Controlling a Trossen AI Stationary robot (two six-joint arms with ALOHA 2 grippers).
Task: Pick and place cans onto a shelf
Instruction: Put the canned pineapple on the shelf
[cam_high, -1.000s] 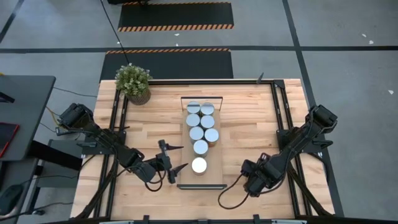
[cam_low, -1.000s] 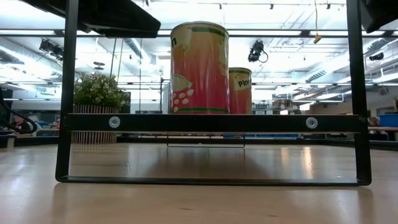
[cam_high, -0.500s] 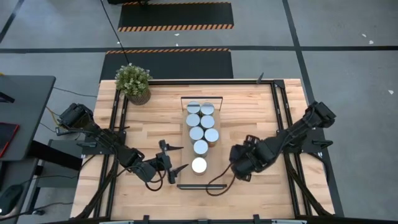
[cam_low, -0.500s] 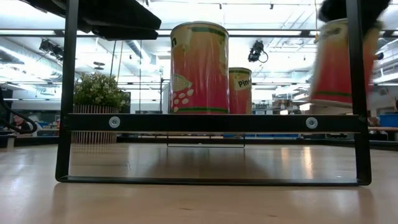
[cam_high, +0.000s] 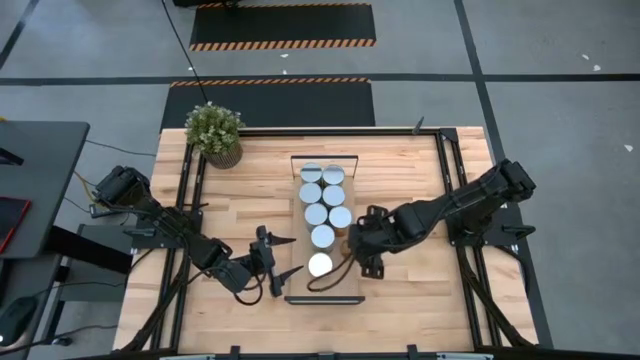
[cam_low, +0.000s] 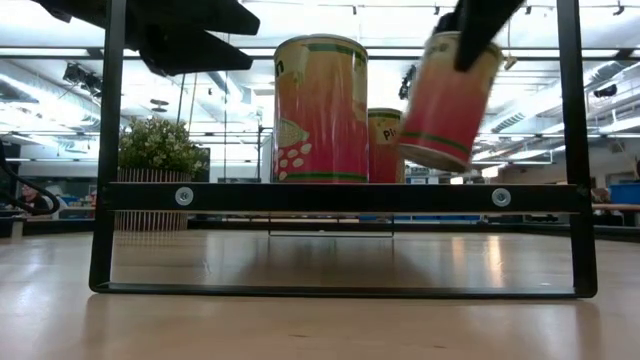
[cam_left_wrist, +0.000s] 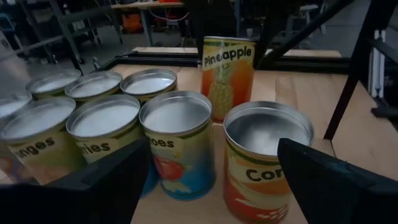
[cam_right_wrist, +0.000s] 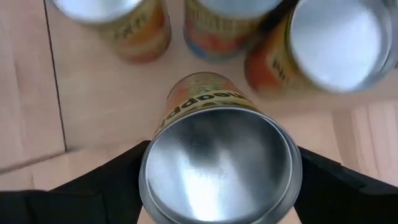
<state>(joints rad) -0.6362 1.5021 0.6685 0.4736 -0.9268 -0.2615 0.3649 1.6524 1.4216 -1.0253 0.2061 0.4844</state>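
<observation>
The shelf (cam_high: 352, 285) is a long light-wood board on a dark frame in the middle of the table. Several cans with silver tops stand on it in two rows (cam_high: 316, 214); the nearest (cam_high: 320, 265) also shows in the low view (cam_low: 320, 110). My right gripper (cam_high: 357, 258) is over the shelf's near right part, shut on a red-and-yellow can (cam_low: 450, 95) with a silver top (cam_right_wrist: 217, 165). My left gripper (cam_high: 282, 265) is open and empty just left of the shelf's near end, and faces the cans (cam_left_wrist: 267, 158). My right gripper pinches the can between its two fingers, one on each side of its wall by the top rim (cam_right_wrist: 147, 163). The fingers (cam_low: 480, 20) come slanting down from above and the table's right. The can is lifted clear above the shelf, tilted, its bottom toward the standing cans.
A potted green plant (cam_high: 214, 130) stands at the table's far left corner. Dark frame rails (cam_high: 447, 170) run along the table's sides. Bare wood (cam_high: 400, 190) lies right of the shelf, and the shelf's near end (cam_high: 325, 290) has a can on it.
My right gripper has gone from the table's near right toward the shelf, leftward and up, carrying the can. The can has come into the low view from the right, and now hangs tilted over the shelf's near right part.
</observation>
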